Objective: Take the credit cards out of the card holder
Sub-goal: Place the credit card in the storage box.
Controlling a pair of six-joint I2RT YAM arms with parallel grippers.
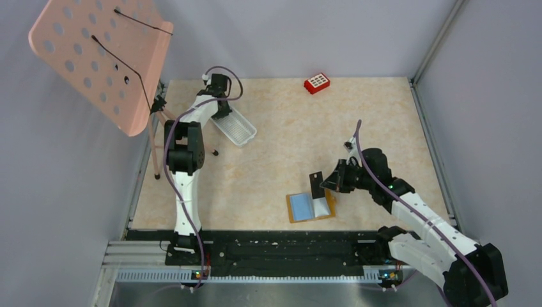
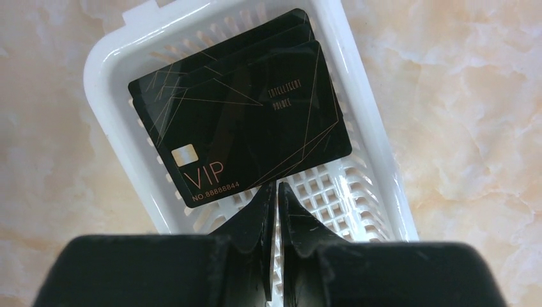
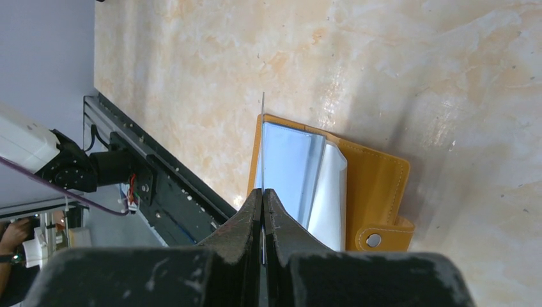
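Right end effector point(image 3: 263, 208) clamps thin flat card point(image 1: 316, 184); holder point(image 3: 377, 185) tan, stitched.

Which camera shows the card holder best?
The right wrist view: the holder lies spread open, close up and big. The top view shows it too, but small and far away. The left wrist view does not show it at all.

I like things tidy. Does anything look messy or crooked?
The credit cards in the white tray lie fanned out and crooked, not stacked square. Nothing looks spilled or broken.
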